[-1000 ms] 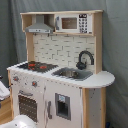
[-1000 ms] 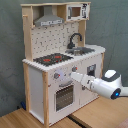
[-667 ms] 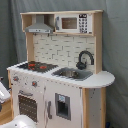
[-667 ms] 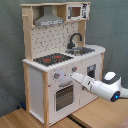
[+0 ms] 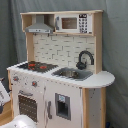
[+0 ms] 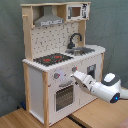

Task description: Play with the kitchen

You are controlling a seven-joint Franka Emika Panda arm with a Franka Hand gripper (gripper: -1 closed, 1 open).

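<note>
The kitchen (image 6: 62, 60) stands on a light wooden floor (image 6: 20, 119) against a grey curtain (image 6: 112, 25) in both exterior views, tall and white with pale wood edges. Its black hob (image 6: 52, 59) with red rings sits beside the sink (image 6: 84, 50) and black faucet (image 6: 75, 39); above are a grey hood (image 6: 48, 20) and a small microwave (image 6: 76, 11). In the second exterior view the white arm (image 6: 102, 89) reaches in from the second exterior view's right, and the gripper (image 6: 77, 75) is in front of the kitchen, still short of the front panel and the knobs (image 6: 56, 76); whether its fingers are apart or together I cannot tell. In the first exterior view the kitchen (image 5: 60, 70) fills the frame
</note>
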